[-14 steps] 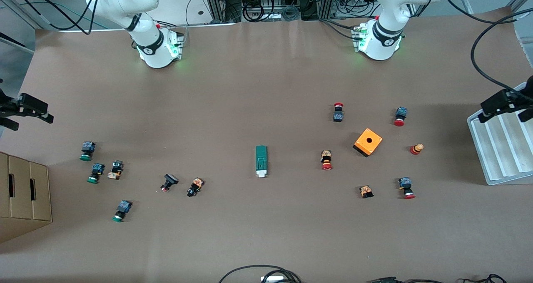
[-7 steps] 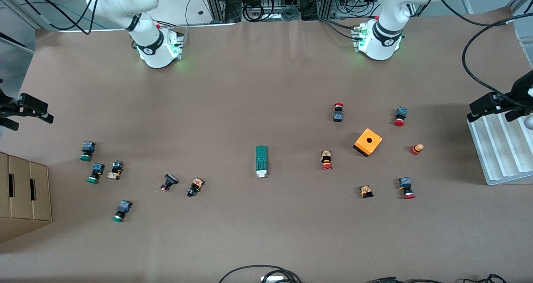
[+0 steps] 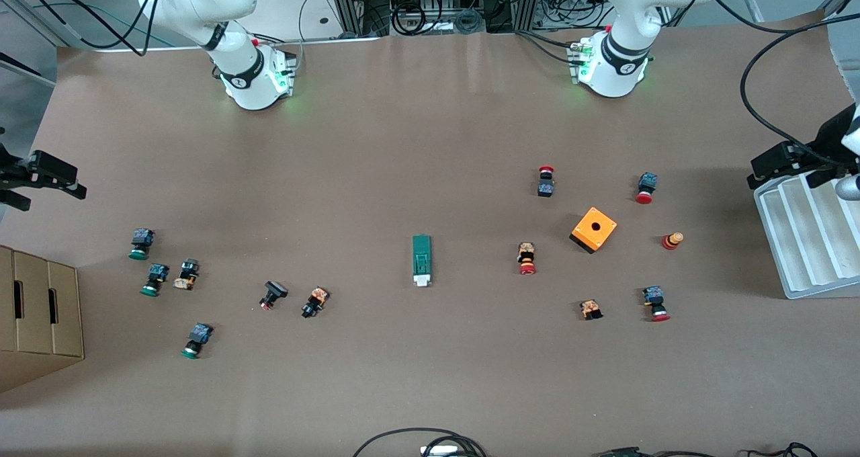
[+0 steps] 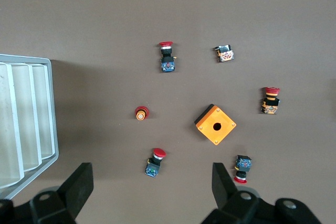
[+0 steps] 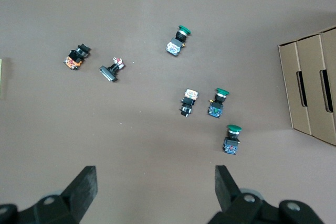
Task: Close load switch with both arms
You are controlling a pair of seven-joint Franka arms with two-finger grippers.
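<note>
The load switch (image 3: 421, 260), a narrow green block with a white handle piece at the end nearer the front camera, lies flat in the middle of the table. My left gripper (image 3: 796, 161) is open and empty in the air over the corner of the white tray, far from the switch; in the left wrist view it (image 4: 151, 186) hangs over red-capped buttons. My right gripper (image 3: 41, 178) is open and empty over the table's edge at the right arm's end; in the right wrist view it (image 5: 155, 187) hangs over green-capped buttons.
An orange square box (image 3: 594, 229) with a hole and several red-capped push buttons (image 3: 527, 259) lie toward the left arm's end. Green-capped buttons (image 3: 154, 279) lie toward the right arm's end. A white ribbed tray (image 3: 806, 242) and a cardboard box (image 3: 37, 316) stand at the table's ends.
My left gripper has drifted from the tray's edge toward the table's middle. The right arm and the load switch have not moved.
</note>
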